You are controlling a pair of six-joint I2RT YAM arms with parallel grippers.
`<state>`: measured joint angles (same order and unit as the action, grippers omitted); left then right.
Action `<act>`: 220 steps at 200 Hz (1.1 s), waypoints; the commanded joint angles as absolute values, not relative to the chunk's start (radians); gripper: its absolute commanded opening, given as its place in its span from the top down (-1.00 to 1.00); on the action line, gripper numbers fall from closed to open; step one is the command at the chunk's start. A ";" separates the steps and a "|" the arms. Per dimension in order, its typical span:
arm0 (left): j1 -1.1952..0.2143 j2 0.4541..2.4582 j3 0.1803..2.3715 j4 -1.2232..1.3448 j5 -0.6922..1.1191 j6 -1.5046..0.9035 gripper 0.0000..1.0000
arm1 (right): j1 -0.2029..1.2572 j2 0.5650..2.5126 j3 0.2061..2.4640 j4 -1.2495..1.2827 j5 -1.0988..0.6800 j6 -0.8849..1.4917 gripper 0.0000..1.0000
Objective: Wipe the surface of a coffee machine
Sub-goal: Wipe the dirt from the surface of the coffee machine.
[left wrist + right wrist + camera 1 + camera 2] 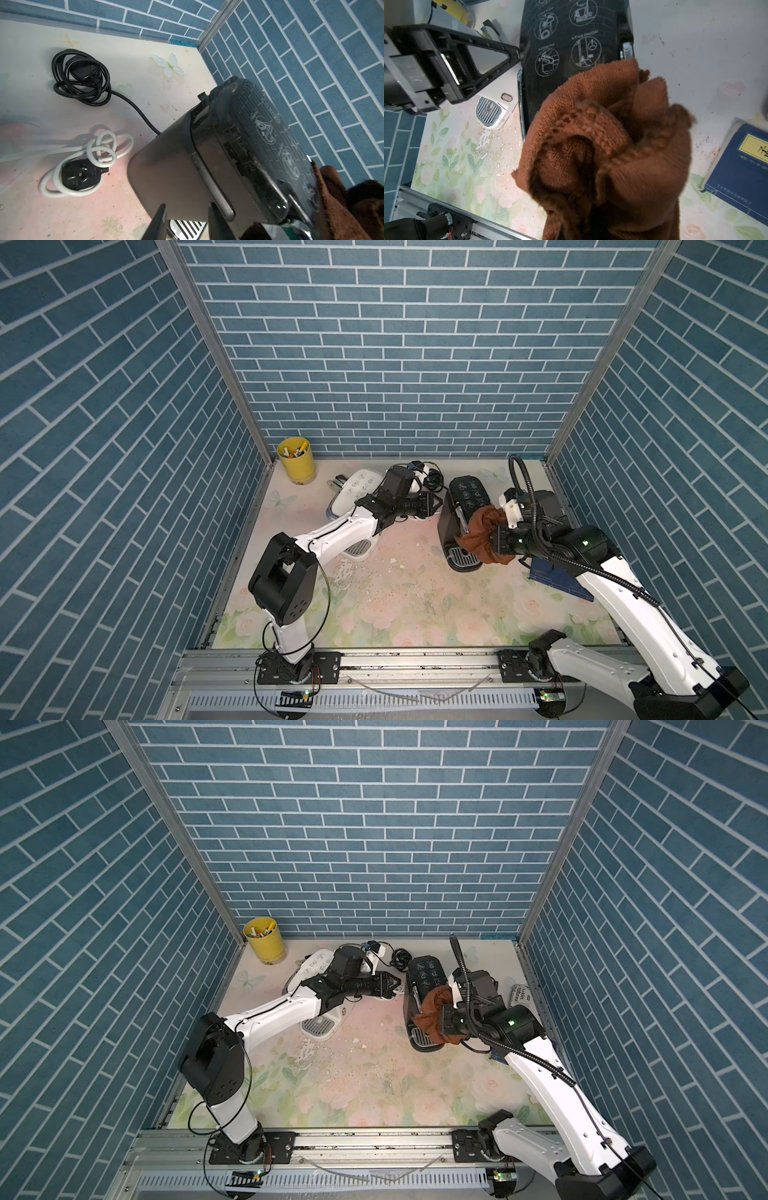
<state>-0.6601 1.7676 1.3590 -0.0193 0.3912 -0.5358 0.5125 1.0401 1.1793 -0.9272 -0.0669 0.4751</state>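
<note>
Near edge of the bench [395, 614]: floral print, pale flecks and crumbs toward the middle. At the near right, a blue book [737, 172] flat on the bench, partly under the right arm. Just past it, right pincer [493, 540] pressed together on a bunched brown cloth [478, 536], fingertips buried in the folds. Holds the cloth against the front half of the top of the black coffee machine [459, 506], with 1 fold hanging over toward the drip tray [462, 561]. Black coffee machine upright, right of the bench's middle, printed pictograms on the rear of its lid bare. At its left flank, left pincer [437, 504] partly spread, nothing between the fingers [160, 220], tips right at the side wall. Farther left, a white coffee machine [353, 493] largely under the left arm. Between the two machines, toward the back, 2 coiled cords: a black cord [81, 76] running to the black coffee machine, a white cord [91, 153] with a black plug. In the far left corner, a yellow cup [297, 464] of pens.
</note>
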 commanded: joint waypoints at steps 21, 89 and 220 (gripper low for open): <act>-0.657 1.750 1.401 -0.018 0.411 -0.544 0.30 | 0.501 1.117 1.258 -0.835 -0.080 0.492 1.00; -0.658 1.758 1.427 -0.020 0.421 -0.566 0.29 | 0.500 1.278 1.437 -0.809 -0.182 0.438 1.00; -0.658 1.750 1.397 0.004 0.422 -0.581 0.29 | 0.499 1.173 1.325 -0.841 -0.196 0.478 1.00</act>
